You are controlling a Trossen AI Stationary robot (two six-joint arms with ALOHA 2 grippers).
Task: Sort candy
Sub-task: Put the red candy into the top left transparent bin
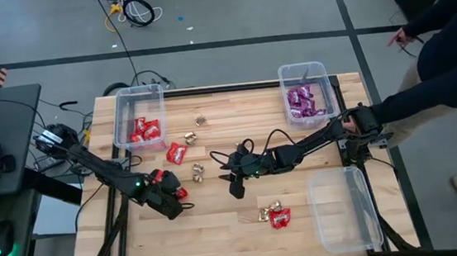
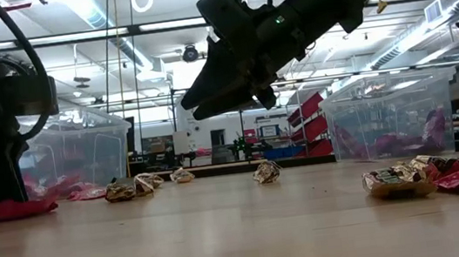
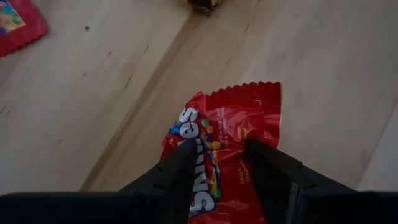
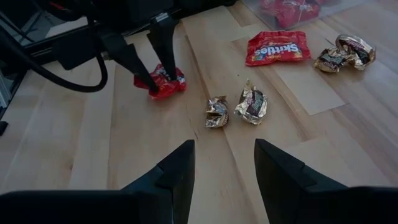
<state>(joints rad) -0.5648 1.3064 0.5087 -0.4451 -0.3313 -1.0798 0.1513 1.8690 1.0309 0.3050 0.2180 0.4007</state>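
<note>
The jaws of the left gripper (image 1: 174, 201) straddled a flat red plastic candy packet (image 1: 181, 193) at the table's nine o'clock in the high view; whether they pinched it I could not tell. In the left wrist view the packet (image 3: 227, 146) looked light, thin, crinkly and slippery, best nipped across its middle. The right wrist view showed the right gripper (image 4: 224, 160) spread and empty.
</note>
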